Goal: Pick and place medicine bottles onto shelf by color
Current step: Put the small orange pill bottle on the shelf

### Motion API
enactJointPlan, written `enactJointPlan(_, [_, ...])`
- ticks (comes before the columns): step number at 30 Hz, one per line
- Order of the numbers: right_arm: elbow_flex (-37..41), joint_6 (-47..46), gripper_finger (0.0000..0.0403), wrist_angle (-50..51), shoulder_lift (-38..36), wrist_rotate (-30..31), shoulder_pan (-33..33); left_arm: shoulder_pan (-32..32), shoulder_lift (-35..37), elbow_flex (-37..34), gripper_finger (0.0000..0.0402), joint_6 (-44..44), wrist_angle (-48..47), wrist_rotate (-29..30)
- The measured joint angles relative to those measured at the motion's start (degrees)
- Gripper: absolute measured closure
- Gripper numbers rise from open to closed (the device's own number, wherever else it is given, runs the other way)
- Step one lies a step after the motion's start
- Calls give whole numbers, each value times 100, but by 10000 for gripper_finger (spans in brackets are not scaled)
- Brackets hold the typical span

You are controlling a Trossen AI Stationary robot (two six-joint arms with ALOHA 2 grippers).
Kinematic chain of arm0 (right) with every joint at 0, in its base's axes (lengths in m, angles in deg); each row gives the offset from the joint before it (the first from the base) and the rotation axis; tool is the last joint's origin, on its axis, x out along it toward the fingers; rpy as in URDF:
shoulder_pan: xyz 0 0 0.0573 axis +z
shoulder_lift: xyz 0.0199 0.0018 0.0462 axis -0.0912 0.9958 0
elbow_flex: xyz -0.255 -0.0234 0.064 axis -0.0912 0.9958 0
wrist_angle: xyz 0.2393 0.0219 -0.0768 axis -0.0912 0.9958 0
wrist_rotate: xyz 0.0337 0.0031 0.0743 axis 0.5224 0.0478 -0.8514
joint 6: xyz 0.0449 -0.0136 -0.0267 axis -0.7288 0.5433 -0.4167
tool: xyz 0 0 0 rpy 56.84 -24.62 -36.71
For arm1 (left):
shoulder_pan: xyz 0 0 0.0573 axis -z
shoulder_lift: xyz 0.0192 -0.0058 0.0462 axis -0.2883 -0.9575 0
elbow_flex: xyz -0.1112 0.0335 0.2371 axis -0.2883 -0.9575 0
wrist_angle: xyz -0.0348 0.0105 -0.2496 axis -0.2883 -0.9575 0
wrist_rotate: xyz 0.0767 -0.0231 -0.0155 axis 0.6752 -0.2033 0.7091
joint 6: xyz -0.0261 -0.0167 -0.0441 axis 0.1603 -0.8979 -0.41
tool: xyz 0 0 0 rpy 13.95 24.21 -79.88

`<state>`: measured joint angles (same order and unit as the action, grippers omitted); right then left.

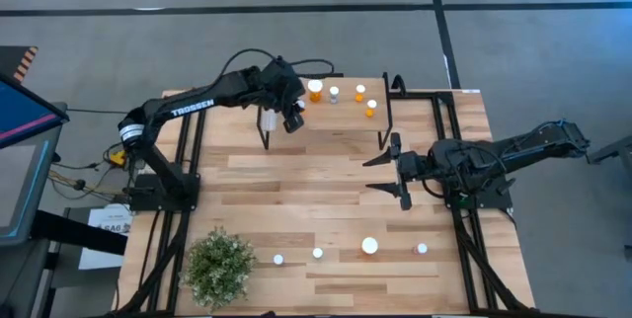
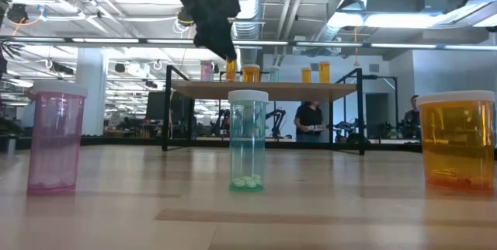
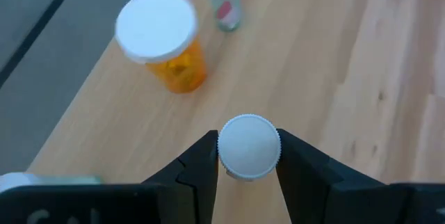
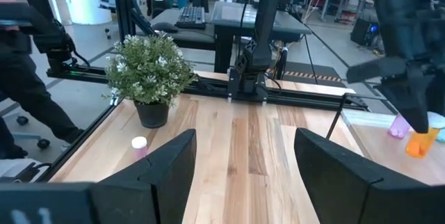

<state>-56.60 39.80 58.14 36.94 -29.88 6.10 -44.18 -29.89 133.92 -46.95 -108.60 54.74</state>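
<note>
Medicine bottles sit upper centre in the high view on the shelf (image 1: 346, 120), the left gripper (image 1: 292, 119) over its left end. Left wrist view: fingers (image 3: 198, 172) flank a white-capped bottle (image 3: 249, 147); release should be vertical, clear of the orange bottle (image 3: 163, 40). Right gripper (image 1: 395, 170) waits right-centre, fingers apart.

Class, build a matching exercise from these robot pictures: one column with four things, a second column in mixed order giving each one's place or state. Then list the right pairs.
Things
1. left gripper
2. right gripper
3. green plant
4. large orange bottle

Places or states
A. standing on the shelf by its back edge
B. over the shelf's left end, fingers either side of a white-capped bottle
C. at the table's near left corner
D. open, holding nothing, above the middle of the table, right of centre

Pairs: 1-B, 2-D, 3-C, 4-A
</note>
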Motion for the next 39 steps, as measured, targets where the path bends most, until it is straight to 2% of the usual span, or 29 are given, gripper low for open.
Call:
enactJointPlan(27, [0, -2, 137, -4, 0, 2, 0, -194, -9, -131, 282, -103, -120, -11])
enactJointPlan(39, [0, -4, 137, -4, 0, 2, 0, -190, 11, -131, 220, -107, -126, -7])
